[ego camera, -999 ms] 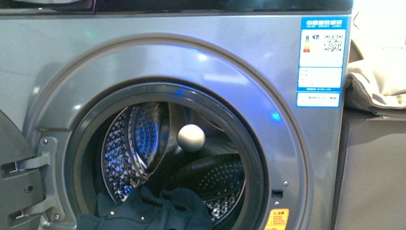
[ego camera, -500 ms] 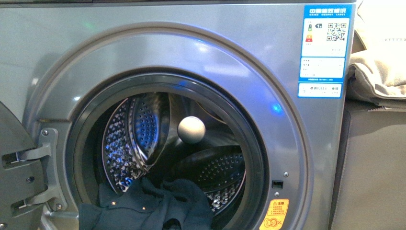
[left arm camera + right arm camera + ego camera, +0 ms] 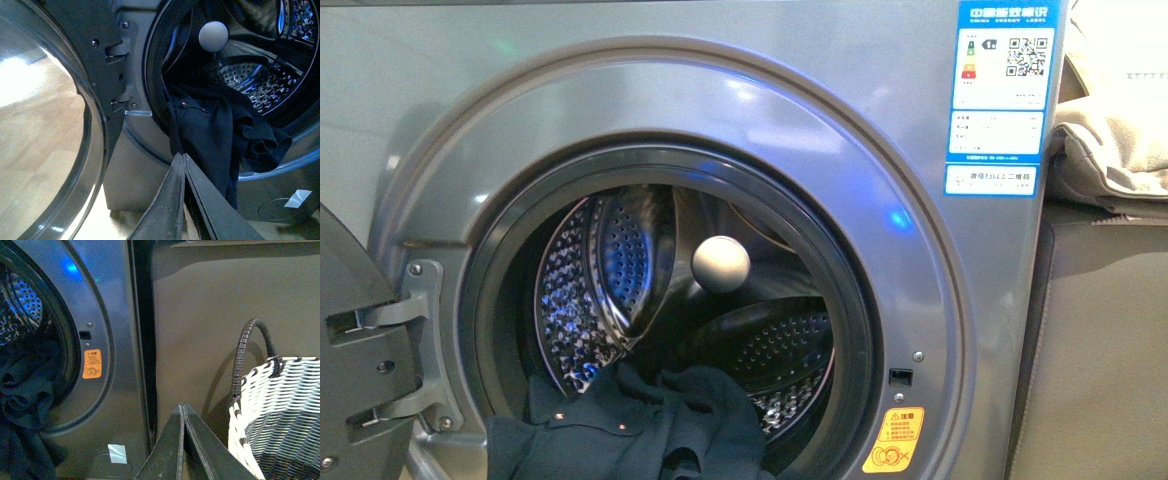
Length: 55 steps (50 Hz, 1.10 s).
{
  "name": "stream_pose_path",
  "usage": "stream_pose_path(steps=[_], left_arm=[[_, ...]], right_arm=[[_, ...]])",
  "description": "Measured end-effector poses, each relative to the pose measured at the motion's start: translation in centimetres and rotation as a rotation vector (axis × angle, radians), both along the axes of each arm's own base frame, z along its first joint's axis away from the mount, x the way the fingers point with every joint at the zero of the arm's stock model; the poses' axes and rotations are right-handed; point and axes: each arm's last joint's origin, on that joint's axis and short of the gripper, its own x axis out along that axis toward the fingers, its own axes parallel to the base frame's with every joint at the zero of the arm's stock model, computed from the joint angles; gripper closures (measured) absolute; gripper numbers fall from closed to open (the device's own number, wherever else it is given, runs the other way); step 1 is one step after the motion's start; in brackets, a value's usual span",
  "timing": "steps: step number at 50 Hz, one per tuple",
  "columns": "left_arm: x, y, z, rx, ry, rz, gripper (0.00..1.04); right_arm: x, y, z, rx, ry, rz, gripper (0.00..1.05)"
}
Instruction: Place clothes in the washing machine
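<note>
Clothes [image 3: 630,430] hang over the lower gasket of the washing machine [image 3: 880,130], half inside the drum, half spilling out; a larger part shows than 1.0 s ago, front view shifted down. Left gripper [image 3: 183,159] and right gripper [image 3: 182,407] closed, holding nothing.

Navy clothes [image 3: 215,130] draped over washing machine [image 3: 135,95] porthole rim (half out), closed left gripper [image 3: 183,162] just beside.

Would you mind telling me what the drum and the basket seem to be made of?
The perforated drum looks like polished steel: it gleams and reflects blue light. The white woven basket seems to be plastic or painted wicker, judging by its flat interlaced strips; its dark handle looks cord-wrapped.
</note>
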Motion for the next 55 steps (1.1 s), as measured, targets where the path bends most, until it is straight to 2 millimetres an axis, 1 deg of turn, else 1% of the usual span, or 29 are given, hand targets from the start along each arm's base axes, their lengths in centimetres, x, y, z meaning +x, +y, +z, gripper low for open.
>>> stream_pose_path(steps=[5,7,9,11,17,19,20,24,25,27,29,33,55], left_arm=[[0.00,0.00,0.00,-0.001,0.000,0.000,1.00],[0.00,0.00,0.00,-0.001,0.000,0.000,0.90],[0.00,0.00,0.00,-0.001,0.000,0.000,0.79],[0.00,0.00,0.00,-0.001,0.000,0.000,0.72],[0.00,0.00,0.00,-0.001,0.000,0.000,0.42],[0.00,0.00,0.00,-0.001,0.000,0.000,0.31],[0.00,0.00,0.00,-0.001,0.000,0.000,0.27],[0.00,0.00,0.00,0.000,0.000,0.000,0.08],[0.00,0.00,0.00,0.000,0.000,0.000,0.05],[0.00,0.00,0.00,0.000,0.000,0.000,0.06],[0.00,0.00,0.00,0.000,0.000,0.000,0.07],[0.00,0.00,0.00,0.000,0.000,0.000,0.06],[0.00,0.00,0.00,0.000,0.000,0.000,0.07]], right_arm=[[0.00,0.00,0.00,0.000,0.000,0.000,1.02],[0.00,0.00,0.00,0.000,0.000,0.000,1.02],[0.00,0.00,0.00,-0.001,0.000,0.000,0.93],[0.00,0.00,0.00,-0.001,0.000,0.000,0.86],[0.00,0.00,0.00,-0.001,0.000,0.000,0.54],[0.00,0.00,0.00,-0.001,0.000,0.000,0.45],[0.00,0.00,0.00,-0.001,0.000,0.000,0.40],[0.00,0.00,0.00,-0.001,0.000,0.000,0.20],[0.00,0.00,0.00,-0.001,0.000,0.000,0.15],[0.00,0.00,0.00,-0.001,0.000,0.000,0.08],[0.00,0.00,0.00,0.000,0.000,0.000,0.05],[0.00,0.00,0.00,-0.001,0.000,0.000,0.08],[0.00,0.00,0.00,-0.001,0.000,0.000,0.07]])
